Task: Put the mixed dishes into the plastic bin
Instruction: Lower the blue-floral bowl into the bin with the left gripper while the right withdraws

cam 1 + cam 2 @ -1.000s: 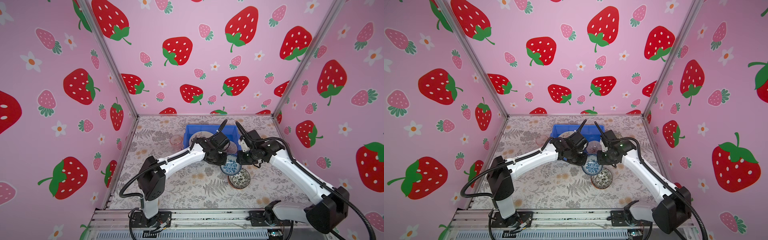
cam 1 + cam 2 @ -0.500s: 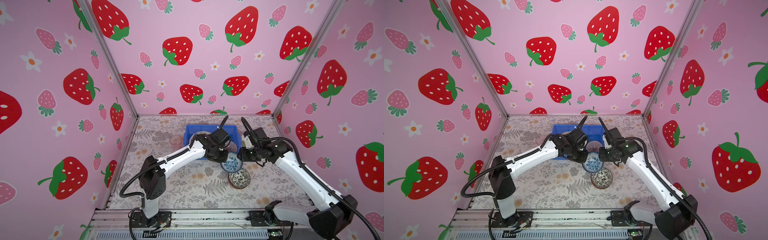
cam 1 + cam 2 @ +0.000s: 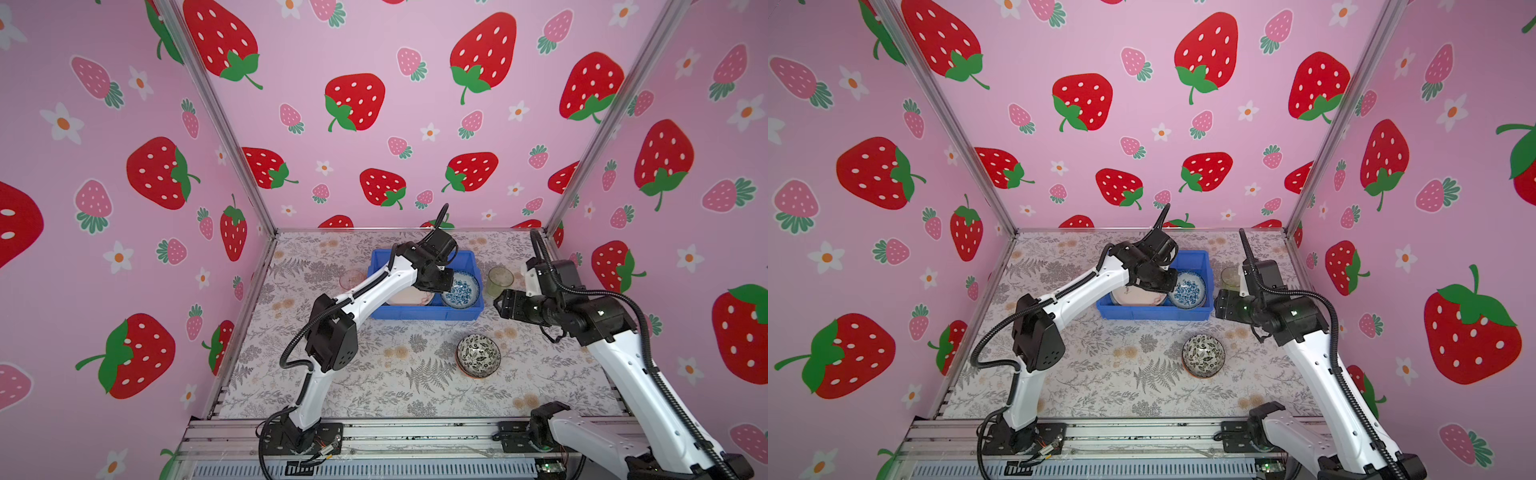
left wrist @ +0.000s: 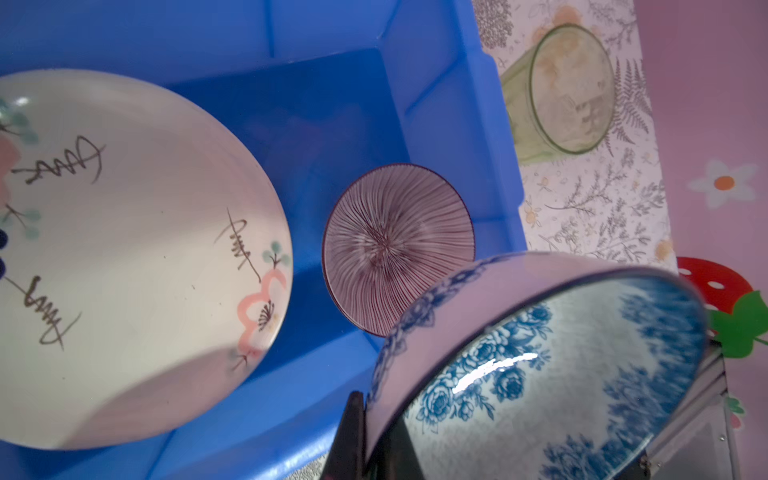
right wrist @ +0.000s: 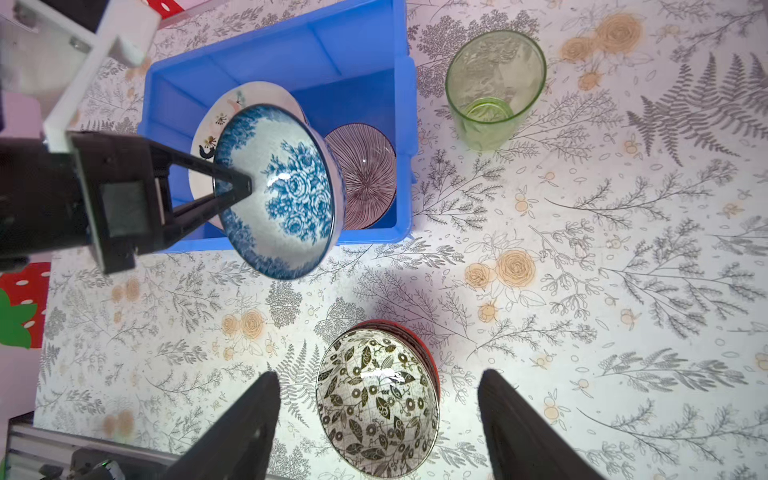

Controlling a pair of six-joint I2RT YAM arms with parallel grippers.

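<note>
A pink tumbler (image 3: 351, 278) stands just beside the left wall of the blue plastic bin (image 3: 424, 313), which sits toward the back edge of the bench, near its middle. In the bin's left part lies a cream flowered plate (image 4: 137, 249), tilted against the wall. The left gripper (image 5: 241, 185) is clamped on the rim of the blue bowl (image 5: 286, 195) and holds it tilted over the bin's right part, above the purple-striped bowl (image 4: 397, 245) that lies on the bin floor. A green tumbler (image 5: 494, 87) stands upright just beside the bin's right wall. Toward the front edge, right of centre, the black-white bowl (image 3: 478, 355) nests in an orange bowl (image 5: 432, 361). The right gripper (image 5: 378, 374) hangs over that stack, jaws wide apart, holding nothing.
</note>
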